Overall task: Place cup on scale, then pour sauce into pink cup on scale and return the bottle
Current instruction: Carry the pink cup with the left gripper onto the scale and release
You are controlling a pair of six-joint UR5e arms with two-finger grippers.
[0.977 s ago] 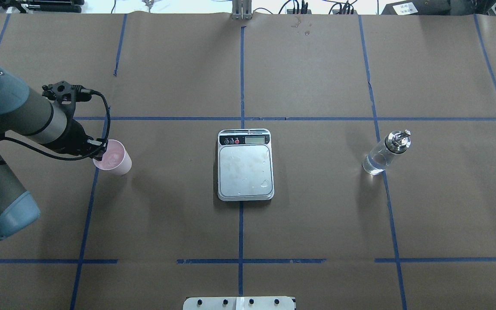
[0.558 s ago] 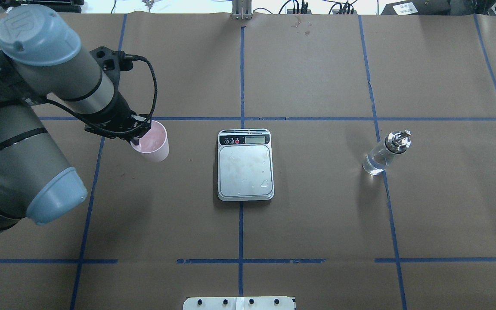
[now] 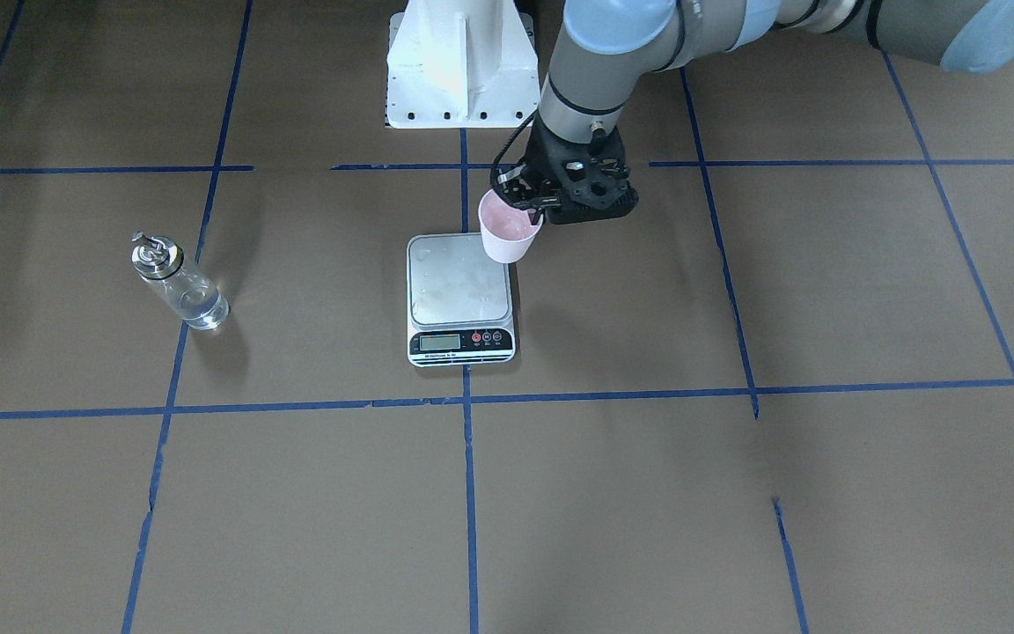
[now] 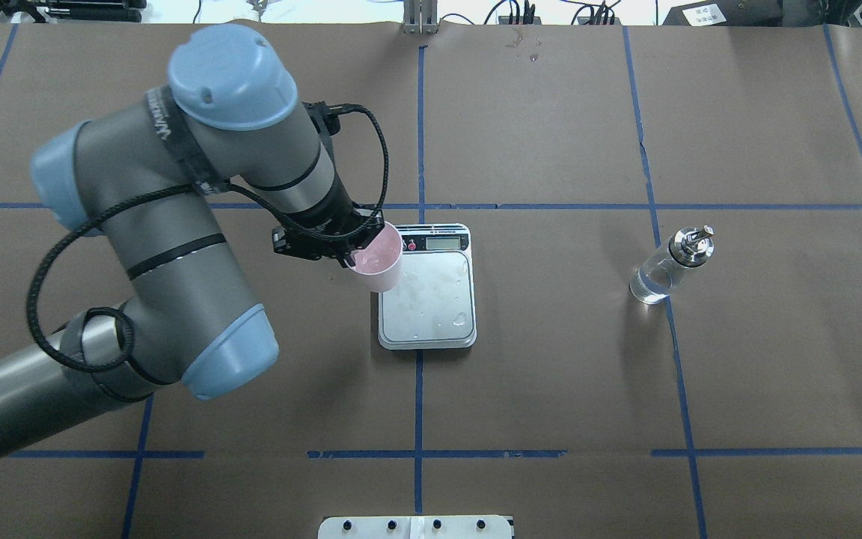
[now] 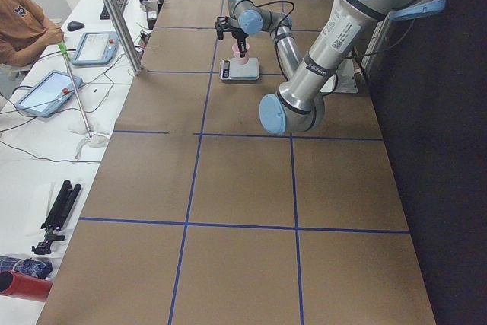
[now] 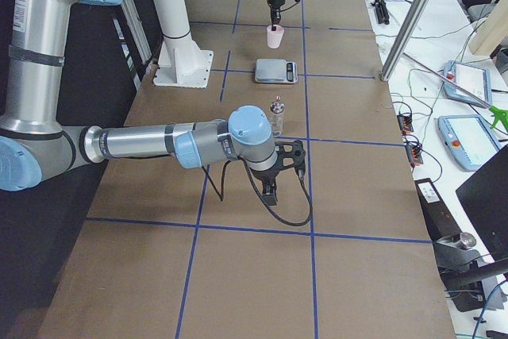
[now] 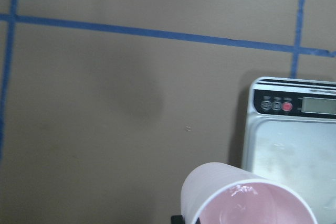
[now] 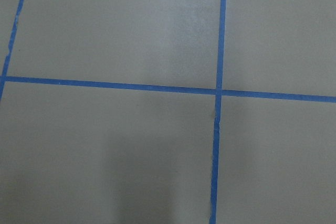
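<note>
1. front view: left gripper [image 3: 532, 207] is pinched on the rim of the cup [image 3: 510, 233]. cup hangs upright at the right edge of the scale [image 3: 459, 291], not set down yet.
2. overhead: cup only overlaps the platform's corner. i'd carry it over the middle, lower straight down, and let go once it sits flat.
3. left wrist: cup looks empty.
4. right side view: right gripper [image 6: 269, 193] sits low, short of the bottle [image 6: 277, 113]. can't tell if it's open.
</note>
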